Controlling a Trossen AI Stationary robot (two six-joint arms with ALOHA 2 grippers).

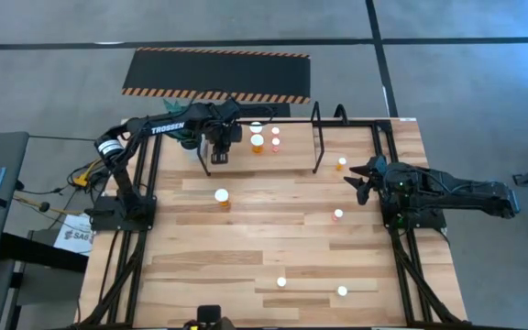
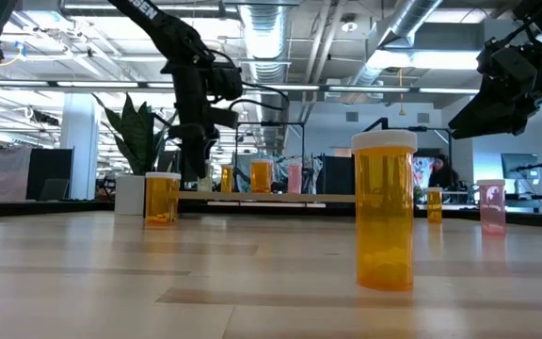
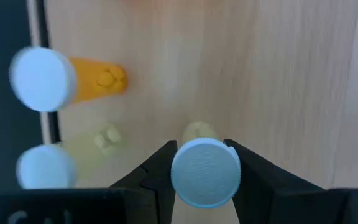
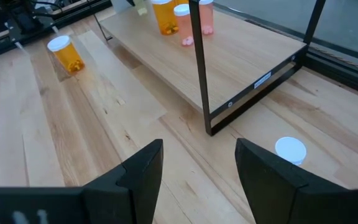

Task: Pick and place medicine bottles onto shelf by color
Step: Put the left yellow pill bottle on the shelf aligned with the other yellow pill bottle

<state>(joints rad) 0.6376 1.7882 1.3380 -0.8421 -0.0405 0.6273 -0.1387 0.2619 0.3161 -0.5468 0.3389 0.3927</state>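
One small yellow bottle sat clenched in my left end effector over the shelf; light, rigid, slick plastic, best pinched below its cap. Right end effector released.

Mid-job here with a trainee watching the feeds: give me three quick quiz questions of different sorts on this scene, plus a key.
1. True or false: the left gripper is shut on a white-capped yellow bottle over the shelf.
2. Which gripper is open and holds nothing?
A. left
B. right
3. Fill in: the big orange bottle alone on the table stands ____ the shelf.

Key: 1 true; 2 B, the right gripper; 3 off.
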